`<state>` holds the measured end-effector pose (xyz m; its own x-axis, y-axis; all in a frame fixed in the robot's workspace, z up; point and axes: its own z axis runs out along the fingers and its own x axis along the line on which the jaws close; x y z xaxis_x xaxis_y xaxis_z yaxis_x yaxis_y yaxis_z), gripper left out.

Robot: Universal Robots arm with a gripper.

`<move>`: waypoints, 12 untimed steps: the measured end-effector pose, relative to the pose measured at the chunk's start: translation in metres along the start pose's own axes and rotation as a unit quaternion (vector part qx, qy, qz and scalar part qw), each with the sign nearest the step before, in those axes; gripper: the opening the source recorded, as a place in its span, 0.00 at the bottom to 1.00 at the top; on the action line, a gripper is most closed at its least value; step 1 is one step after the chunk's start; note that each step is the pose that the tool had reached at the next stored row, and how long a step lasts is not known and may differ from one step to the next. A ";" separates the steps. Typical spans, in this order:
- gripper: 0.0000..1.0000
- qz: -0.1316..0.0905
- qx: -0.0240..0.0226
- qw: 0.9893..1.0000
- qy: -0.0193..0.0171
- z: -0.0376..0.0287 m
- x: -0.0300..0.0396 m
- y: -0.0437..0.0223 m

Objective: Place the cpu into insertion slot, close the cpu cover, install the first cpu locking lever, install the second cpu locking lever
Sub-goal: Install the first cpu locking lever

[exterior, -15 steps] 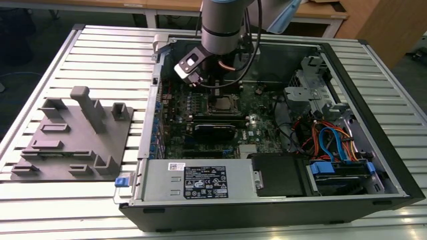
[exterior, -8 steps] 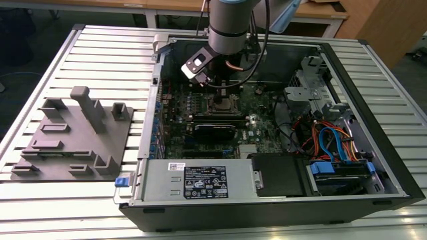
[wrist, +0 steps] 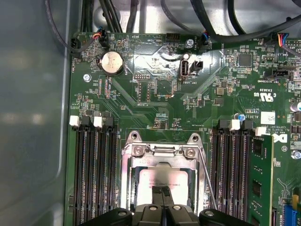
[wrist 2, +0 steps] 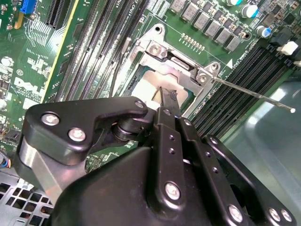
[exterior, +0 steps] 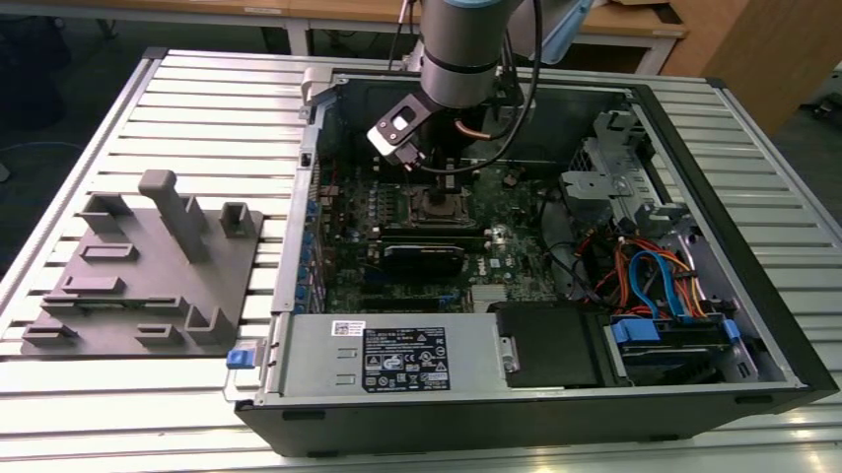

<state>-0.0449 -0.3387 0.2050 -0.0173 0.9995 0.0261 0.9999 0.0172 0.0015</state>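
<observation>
— Closest to the lens in the exterior view, what do you make out?
— The computer case point(exterior: 526, 434), lying open on the slatted table point(exterior: 197, 89). The grey power supply box point(exterior: 382, 355) runs along its six o'clock edge.
— And beyond the box?
— At twelve o'clock from it, the green motherboard point(exterior: 394, 212) carries the insertion slot point(exterior: 441, 209). The arm point(exterior: 460, 49) reaches down there, with the gripper point(exterior: 441, 192) right over the slot. A grey fixture plate point(exterior: 145, 286) lies at nine o'clock of the case, on the exterior view's left, close beside it.
— The second wrist view?
— The gripper point(wrist 2: 167, 96) sits in the foreground, black and bolted. Its jaws are pressed together and hold nothing, with the tips at the pale top of the cpu point(wrist 2: 148, 84). The cpu sits in the slot, framed by the cpu cover point(wrist 2: 174, 61). Memory slots point(wrist 2: 94, 47) flank it, and a thin locking lever point(wrist 2: 254, 94) sticks out free.
— The first wrist view?
— The gripper point(wrist: 162, 190) has its tips closed over the cpu point(wrist: 157, 178), which shows through the window of the cpu cover point(wrist: 127, 179). The locking lever point(wrist: 210, 183) slants just beside the cover. I cannot tell whether the tips touch the chip. A coin cell point(wrist: 112, 62) sits farther along the board.
</observation>
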 end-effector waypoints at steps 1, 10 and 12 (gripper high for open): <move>0.10 0.000 0.000 1.000 0.000 0.0000 0.0000 0.0001; 0.10 0.000 0.000 1.000 0.000 -0.0001 0.0000 0.0002; 0.10 0.000 0.000 1.000 0.000 -0.0014 0.0000 0.0002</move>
<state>-0.0447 -0.3387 0.2064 -0.0173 0.9995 0.0259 0.9998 0.0173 0.0014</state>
